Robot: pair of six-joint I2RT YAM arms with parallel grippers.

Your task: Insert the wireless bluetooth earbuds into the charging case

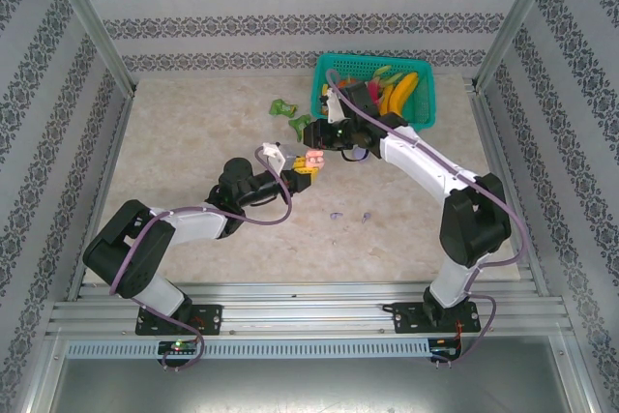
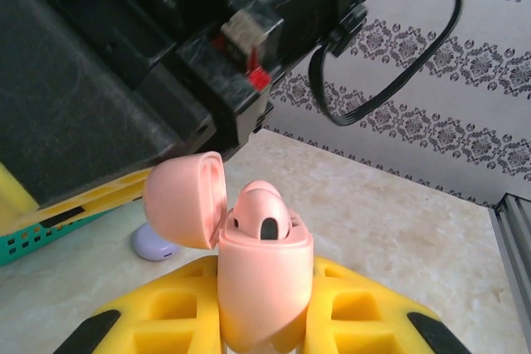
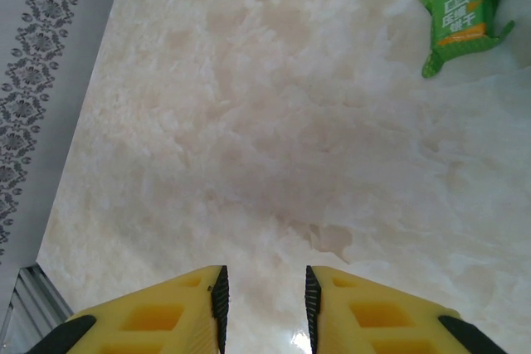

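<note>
Left hand is pinching the pink charging case at frame centre, its lid hanging open to the left. 2 pink earbuds are sitting in their wells. Right hand is hovering spread and empty above bare desk. Advice: hold the case upright and steady while shutting the lid. Room is lying open on the right, while the teal basket and the right arm's black housing are crowding the upper left.

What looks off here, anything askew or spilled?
Pink earbud stands high in the open pink case held by the left gripper; it may not be fully seated. A green wrapper lies loose on the table, outside the teal basket.
</note>
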